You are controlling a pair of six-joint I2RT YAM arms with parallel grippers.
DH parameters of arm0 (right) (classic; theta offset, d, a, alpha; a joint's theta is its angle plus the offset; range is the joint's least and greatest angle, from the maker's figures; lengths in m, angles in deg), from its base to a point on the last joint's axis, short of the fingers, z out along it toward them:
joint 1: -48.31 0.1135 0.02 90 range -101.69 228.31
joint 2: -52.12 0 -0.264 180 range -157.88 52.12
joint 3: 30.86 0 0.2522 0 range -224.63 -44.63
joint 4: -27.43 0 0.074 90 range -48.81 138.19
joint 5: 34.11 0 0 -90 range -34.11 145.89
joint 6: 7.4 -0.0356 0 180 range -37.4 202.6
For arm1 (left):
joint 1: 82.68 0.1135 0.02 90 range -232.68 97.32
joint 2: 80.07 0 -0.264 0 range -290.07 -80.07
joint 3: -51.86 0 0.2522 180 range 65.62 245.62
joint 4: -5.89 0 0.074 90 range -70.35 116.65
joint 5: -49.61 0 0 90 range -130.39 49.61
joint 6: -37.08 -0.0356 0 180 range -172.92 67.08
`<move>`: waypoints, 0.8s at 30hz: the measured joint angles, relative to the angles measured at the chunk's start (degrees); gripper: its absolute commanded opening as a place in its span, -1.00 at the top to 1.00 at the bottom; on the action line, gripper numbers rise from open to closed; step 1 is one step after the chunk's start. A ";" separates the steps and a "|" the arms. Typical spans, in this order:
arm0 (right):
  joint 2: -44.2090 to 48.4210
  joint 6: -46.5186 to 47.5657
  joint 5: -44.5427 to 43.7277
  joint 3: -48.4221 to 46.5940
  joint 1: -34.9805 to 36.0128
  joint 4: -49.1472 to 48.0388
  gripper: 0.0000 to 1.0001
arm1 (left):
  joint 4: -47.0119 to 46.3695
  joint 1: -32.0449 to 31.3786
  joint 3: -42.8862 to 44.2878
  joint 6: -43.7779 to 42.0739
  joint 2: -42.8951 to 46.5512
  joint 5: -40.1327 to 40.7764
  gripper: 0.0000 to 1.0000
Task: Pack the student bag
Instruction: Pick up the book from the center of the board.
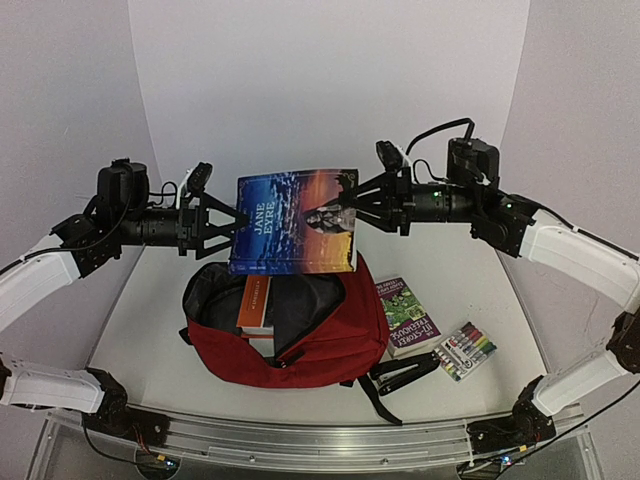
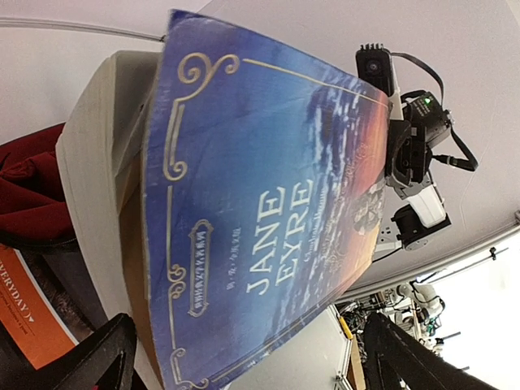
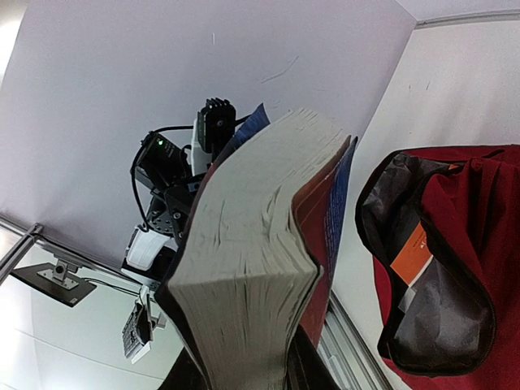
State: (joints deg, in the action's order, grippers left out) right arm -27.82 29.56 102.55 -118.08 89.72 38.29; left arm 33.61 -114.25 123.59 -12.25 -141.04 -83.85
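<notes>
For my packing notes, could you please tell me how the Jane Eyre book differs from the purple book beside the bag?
The Jane Eyre book hangs upright over the open student bag, its edge pinched by the right claw; the purple book lies flat on the table. Jane Eyre's cover is blue and orange, the other purple with a green picture. Both are books outside the bag.

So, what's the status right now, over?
Left gripper open at the page edge. Right gripper clamped on Jane Eyre book, above open student bag. Orange book already inside.
</notes>
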 measured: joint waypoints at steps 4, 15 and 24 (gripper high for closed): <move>0.00 -1.81 1.26 0.32 0.03 -3.20 1.00 | 0.59 0.00 0.00 -0.05 -0.05 0.25 -0.96; 0.00 -6.46 4.10 1.67 -0.01 -10.89 1.00 | -3.69 0.16 -2.62 2.37 0.70 -1.01 -0.59; -0.53 -7.12 5.58 2.34 -0.14 -14.05 1.00 | -12.06 0.66 -8.62 9.02 3.59 -2.02 -0.49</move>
State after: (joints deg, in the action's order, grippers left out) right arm -28.35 22.44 108.14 -115.74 89.59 24.25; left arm 21.55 -113.59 114.98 -3.23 -137.46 -85.87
